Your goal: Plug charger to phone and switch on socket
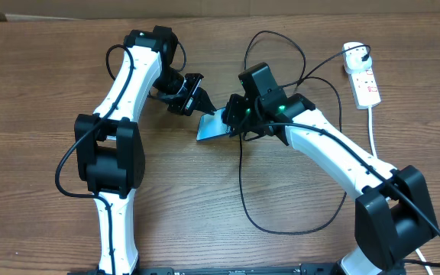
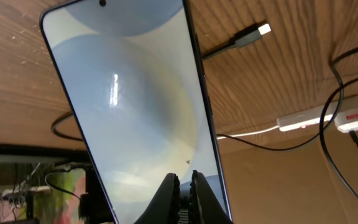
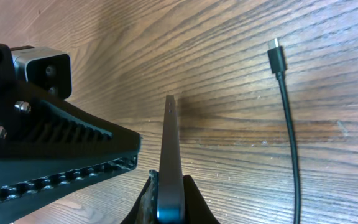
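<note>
The phone (image 1: 209,126) is held tilted on its edge above the table between both arms. My right gripper (image 1: 234,121) is shut on the phone's lower end; in the right wrist view the phone's thin edge (image 3: 169,149) stands between the fingers (image 3: 168,202). My left gripper (image 1: 195,97) is shut and empty, just beside the phone; in the left wrist view its fingers (image 2: 184,193) sit in front of the pale blue screen (image 2: 129,93). The charger's black cable (image 1: 242,191) lies on the table, its connector tip (image 2: 263,29) free on the wood (image 3: 276,53). The white socket (image 1: 367,84) lies at the far right with the white plug adapter (image 1: 355,53).
The black cable makes wide loops behind and in front of the right arm (image 1: 319,221). A thick white cord (image 1: 373,130) runs from the socket toward the front right. The socket also shows in the left wrist view (image 2: 316,115).
</note>
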`<state>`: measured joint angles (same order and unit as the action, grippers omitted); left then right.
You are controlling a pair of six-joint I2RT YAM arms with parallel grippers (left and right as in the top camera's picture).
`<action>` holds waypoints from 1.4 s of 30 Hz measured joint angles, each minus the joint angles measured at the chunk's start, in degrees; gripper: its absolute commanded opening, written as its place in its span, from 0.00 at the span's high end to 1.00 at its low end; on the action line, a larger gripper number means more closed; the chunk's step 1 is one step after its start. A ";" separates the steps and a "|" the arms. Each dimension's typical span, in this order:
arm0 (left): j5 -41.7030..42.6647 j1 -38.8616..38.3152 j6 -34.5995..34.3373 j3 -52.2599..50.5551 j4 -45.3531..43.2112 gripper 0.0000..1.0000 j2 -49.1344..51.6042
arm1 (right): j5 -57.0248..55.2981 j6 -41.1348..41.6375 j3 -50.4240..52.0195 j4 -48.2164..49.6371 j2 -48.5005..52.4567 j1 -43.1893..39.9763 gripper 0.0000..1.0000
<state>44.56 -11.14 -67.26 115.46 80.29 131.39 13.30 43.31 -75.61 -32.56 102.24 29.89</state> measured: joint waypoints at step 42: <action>28.39 4.72 52.52 0.15 -8.24 0.33 0.00 | 25.40 6.27 0.00 19.71 -2.12 -17.57 0.96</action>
<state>72.95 -6.42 -14.74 115.61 72.05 131.39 38.70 49.58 -75.61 -12.84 100.12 12.32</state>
